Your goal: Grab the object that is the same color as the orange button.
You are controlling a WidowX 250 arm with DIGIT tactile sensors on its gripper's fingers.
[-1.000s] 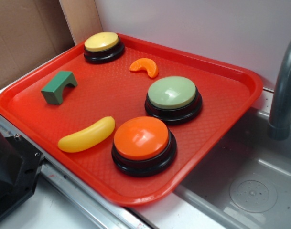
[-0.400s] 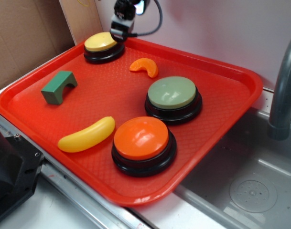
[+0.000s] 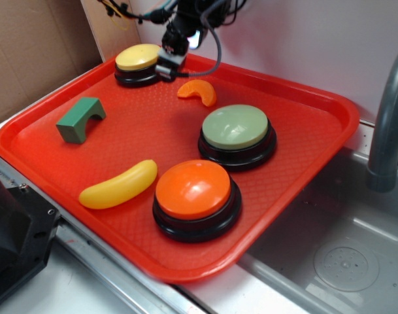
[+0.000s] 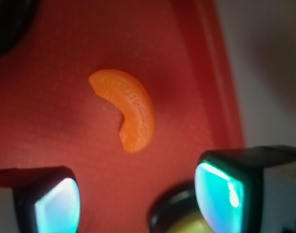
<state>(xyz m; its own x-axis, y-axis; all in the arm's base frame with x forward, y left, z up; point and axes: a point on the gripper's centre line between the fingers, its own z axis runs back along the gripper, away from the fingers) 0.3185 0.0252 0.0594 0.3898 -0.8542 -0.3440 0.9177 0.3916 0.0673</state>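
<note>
The gripper [image 3: 167, 65] hangs low over the far side of the red tray [image 3: 303, 163], between the yellow button [image 3: 141, 63] and the orange toy segment [image 3: 198, 91]. Its fingers [image 4: 220, 191] are spread wide with nothing between them; in the wrist view the two pads sit at the bottom corners of the picture and the orange toy segment [image 4: 126, 108] lies ahead of them on bare tray, apart from both. A dark rounded edge of the yellow button shows just between the pads at the bottom of that view.

Taking the orange toy segment as the landmark: it lies flat on the tray, curved like a crescent, close to the tray's far rim. The gripper is just beside it on the side of the yellow button, not touching it. The pale green button [image 3: 236, 134] stands near it toward the front, with a strip of tray between them. The orange button [image 3: 195, 198], largest of the three, stands farther off beyond the green one, toward the tray's front edge. The yellow toy banana [image 3: 118, 185] lies well apart from it, beside the orange button. The green arch block [image 3: 80, 119] sits well apart too, past the yellow button's side of the tray. A grey sink [image 3: 342, 255] and faucet [image 3: 388, 124] are beyond the tray's rim.
</note>
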